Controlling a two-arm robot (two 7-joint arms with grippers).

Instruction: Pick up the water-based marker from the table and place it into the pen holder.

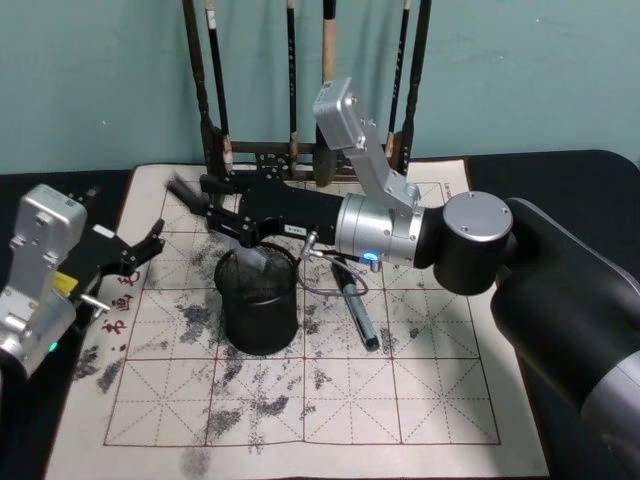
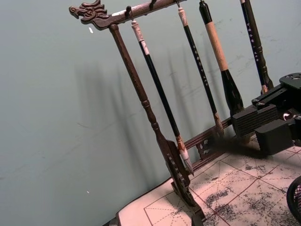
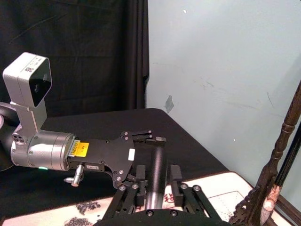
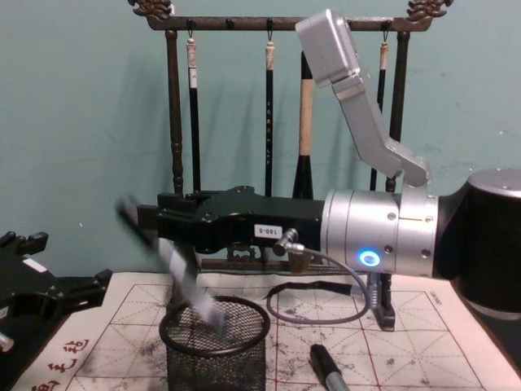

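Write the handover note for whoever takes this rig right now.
Left tool: open, idle at the left edge of the white red-gridded mat.
Right tool: above the round black wire-mesh pen holder, at the tilted grey-and-dark marker, whose lower end is inside the rim.
Done: marker lifted and brought to the holder.
Left: get it fully in, then withdraw.
Another dark pen lies on the mat right of the holder.

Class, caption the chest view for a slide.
Right tool releases a tilted marker over the pen holder; second marker lies on the mat; left tool parked.
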